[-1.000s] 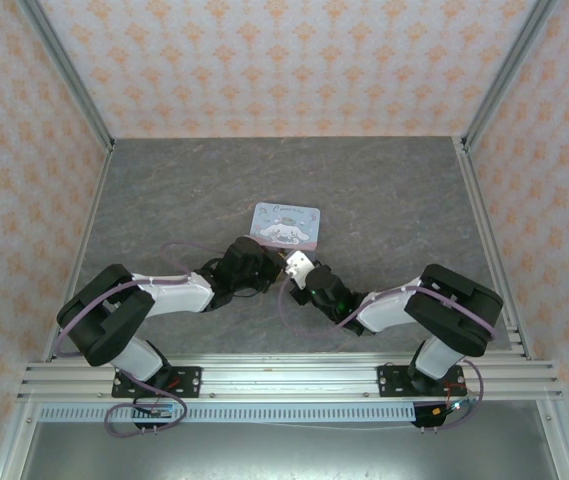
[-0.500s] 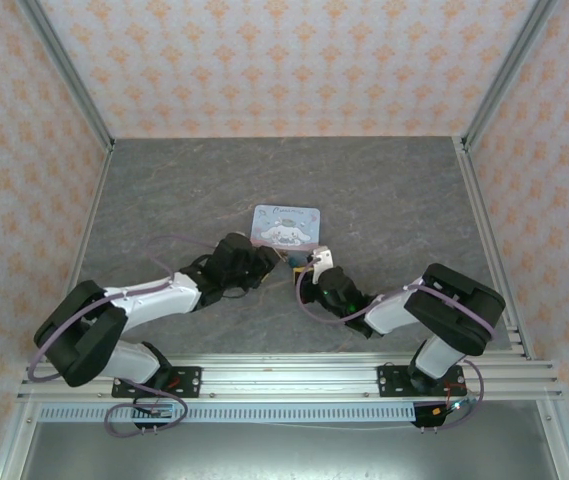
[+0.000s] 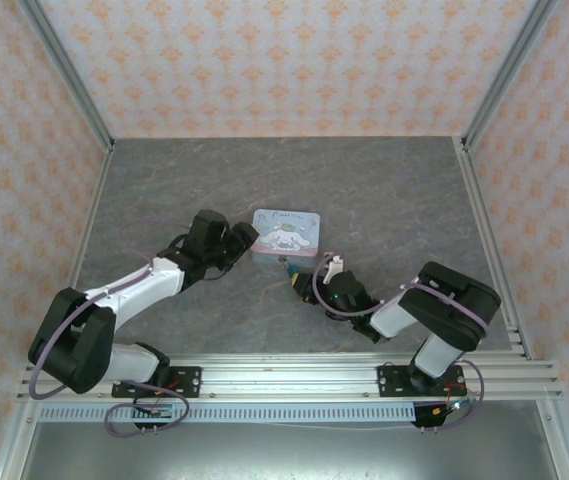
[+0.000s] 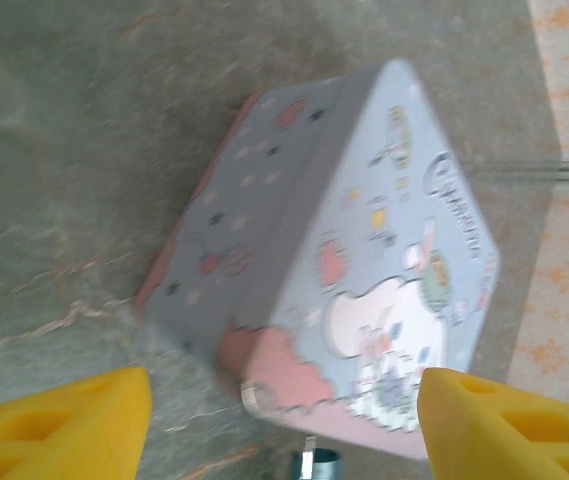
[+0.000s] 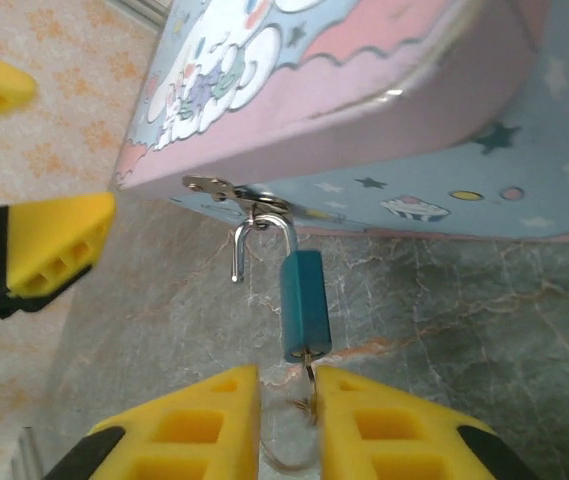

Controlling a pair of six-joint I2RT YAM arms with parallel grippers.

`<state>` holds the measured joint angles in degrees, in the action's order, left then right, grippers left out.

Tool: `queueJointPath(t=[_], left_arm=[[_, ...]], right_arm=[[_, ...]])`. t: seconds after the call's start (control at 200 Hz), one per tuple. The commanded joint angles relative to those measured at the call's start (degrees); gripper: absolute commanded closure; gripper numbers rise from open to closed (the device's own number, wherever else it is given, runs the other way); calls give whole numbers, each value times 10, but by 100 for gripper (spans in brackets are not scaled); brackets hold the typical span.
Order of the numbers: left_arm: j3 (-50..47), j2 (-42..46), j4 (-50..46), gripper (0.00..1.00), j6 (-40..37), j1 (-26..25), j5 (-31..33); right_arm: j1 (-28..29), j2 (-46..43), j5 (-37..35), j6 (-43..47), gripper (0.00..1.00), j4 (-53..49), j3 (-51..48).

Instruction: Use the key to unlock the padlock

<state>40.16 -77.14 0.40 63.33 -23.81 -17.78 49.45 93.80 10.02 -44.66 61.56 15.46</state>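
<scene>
Grey marbled tabletop within peach-patterned walls: tin, grippers, padlock and key.
Light-blue cartoon-print tin lies mid-table; its cursive lid lettering is too blurred to read. Left gripper faces the tin, jaws wide and empty. Right gripper, jaws slightly parted, meets the teal padlock, which hangs from the tin's latch, one shackle leg free. The key sits in the padlock's base, released between those jaws.

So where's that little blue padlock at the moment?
In the right wrist view, the padlock is hooked on the clasp of the cartoon tin, just ahead of the right end effector, with the key in its base.
</scene>
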Motion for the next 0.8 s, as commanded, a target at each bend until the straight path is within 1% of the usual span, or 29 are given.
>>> queueJointPath(t=[0.0,0.05,0.145,0.22,0.33,0.385,0.45,0.581,0.796], left_arm=[[35,-24,-31,29,-53,12,-16],[44,-37,-28,29,-62,16,-21],[68,-64,-33,29,-88,18,-34],[89,-87,-51,29,-108,19,-35],[105,-112,-60,31,-124,18,-35],[107,-124,-58,32,-125,18,-37],[105,-134,-55,33,-123,19,-42],[89,-146,-42,36,-116,18,-51],[51,-137,-39,40,-109,18,-52]], right_arm=[[-27,-38,43,-32,68,-11,-15],[-41,-64,55,-12,60,-49,-14],[-61,-116,87,52,44,-132,3],[-79,-139,126,88,35,-154,14],[-104,-135,178,110,32,-163,35],[-106,-122,187,114,31,-167,46],[-106,-99,201,111,31,-148,55],[-114,-64,205,125,30,-129,78],[-179,-4,254,168,30,-99,127]])
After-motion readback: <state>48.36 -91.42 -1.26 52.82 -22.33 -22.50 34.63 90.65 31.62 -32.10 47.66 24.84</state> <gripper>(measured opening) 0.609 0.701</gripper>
